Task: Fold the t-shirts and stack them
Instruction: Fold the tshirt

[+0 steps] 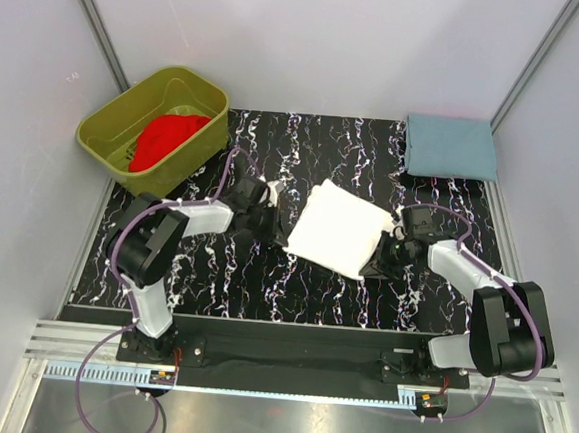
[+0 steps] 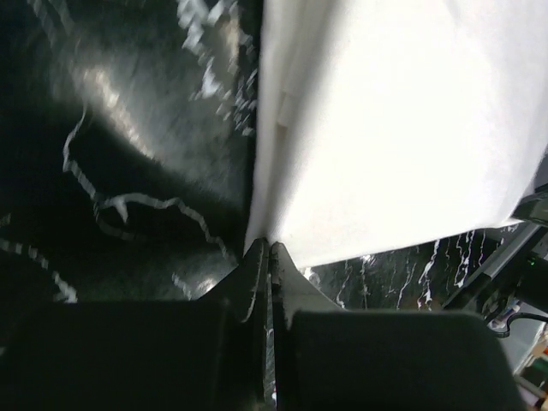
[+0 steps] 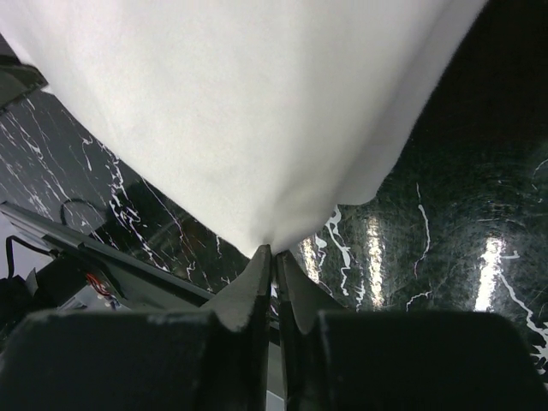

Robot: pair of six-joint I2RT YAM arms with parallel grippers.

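A white t-shirt (image 1: 339,227), folded into a rectangle, lies in the middle of the black marbled table (image 1: 254,279). My left gripper (image 1: 278,225) is at its left edge, and in the left wrist view the left gripper (image 2: 270,249) is shut with the white t-shirt's (image 2: 402,128) corner pinched at the tips. My right gripper (image 1: 380,254) is at the shirt's near right corner. In the right wrist view the right gripper (image 3: 275,254) is shut on a bunched point of the white t-shirt (image 3: 248,111). A red t-shirt (image 1: 165,139) lies crumpled in the tub.
An olive-green plastic tub (image 1: 111,132) stands at the back left, on the table. A folded blue-grey cloth (image 1: 450,147) lies at the back right corner. Grey walls close in on both sides and the back.
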